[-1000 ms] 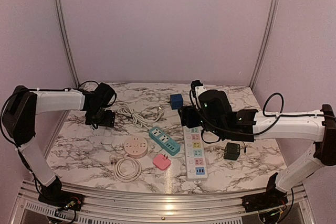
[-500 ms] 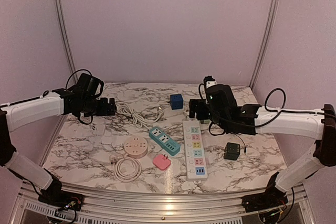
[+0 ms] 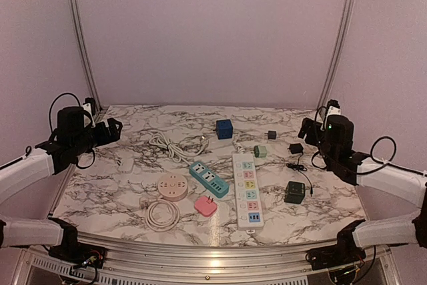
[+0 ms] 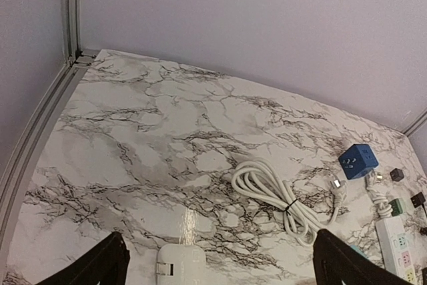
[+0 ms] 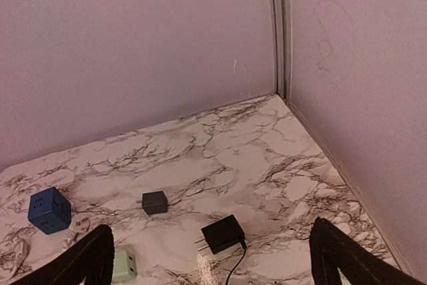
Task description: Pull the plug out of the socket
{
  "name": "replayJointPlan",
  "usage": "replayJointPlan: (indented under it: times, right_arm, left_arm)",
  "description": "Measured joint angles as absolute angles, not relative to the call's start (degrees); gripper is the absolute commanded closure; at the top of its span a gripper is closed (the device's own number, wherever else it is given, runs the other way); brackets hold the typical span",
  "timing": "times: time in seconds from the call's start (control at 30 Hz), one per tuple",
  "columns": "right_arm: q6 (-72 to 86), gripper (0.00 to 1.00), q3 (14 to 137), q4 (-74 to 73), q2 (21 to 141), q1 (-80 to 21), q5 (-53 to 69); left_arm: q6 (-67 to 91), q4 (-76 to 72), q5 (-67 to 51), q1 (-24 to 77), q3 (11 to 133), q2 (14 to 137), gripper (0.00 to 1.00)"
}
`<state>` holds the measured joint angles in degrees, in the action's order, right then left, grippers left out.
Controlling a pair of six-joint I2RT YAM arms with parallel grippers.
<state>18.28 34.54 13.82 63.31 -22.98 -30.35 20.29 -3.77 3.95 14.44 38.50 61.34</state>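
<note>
The long white socket strip (image 3: 247, 188) with coloured outlets lies right of centre. A small green plug (image 3: 260, 151) lies on the marble just off its far end, apart from it, and shows low in the right wrist view as the green plug (image 5: 124, 264). My right gripper (image 3: 308, 129) hangs open at the right side, above the table, nothing between its fingers (image 5: 333, 258). My left gripper (image 3: 109, 129) is open at the far left, empty too. Below it lies a white adapter (image 4: 180, 265).
A teal strip (image 3: 209, 179), a round beige socket (image 3: 171, 185), a pink plug (image 3: 205, 205) and a coiled white cord (image 3: 161, 214) lie in front. A blue cube (image 3: 224, 128), a white cable bundle (image 4: 283, 198), a black corded plug (image 5: 223, 233), a small black cube (image 5: 154, 202) and a dark adapter (image 3: 294, 192) lie around.
My right arm has swung back from the middle to the table's side, my left has risen at the left, and their jaws have opened wide. The green plug now lies by the strip's far end.
</note>
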Motion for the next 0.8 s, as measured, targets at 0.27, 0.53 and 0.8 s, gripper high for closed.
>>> replayJointPlan:
  times: [0.27,0.53,0.8]
  right_arm:
    - [14.0,0.02,24.0,28.0,63.1,-11.3,-28.5]
    - [9.3,0.02,17.6,42.5,70.1,-4.4,-26.1]
    - [2.7,0.02,14.2,58.9,82.3,-4.3,-24.4]
  left_arm:
    - [17.8,-17.2,0.3,6.4,27.6,60.3,0.01]
    - [15.0,-24.0,4.8,5.1,21.6,60.3,0.01]
    - [11.6,-32.0,10.7,4.5,18.3,61.0,0.01]
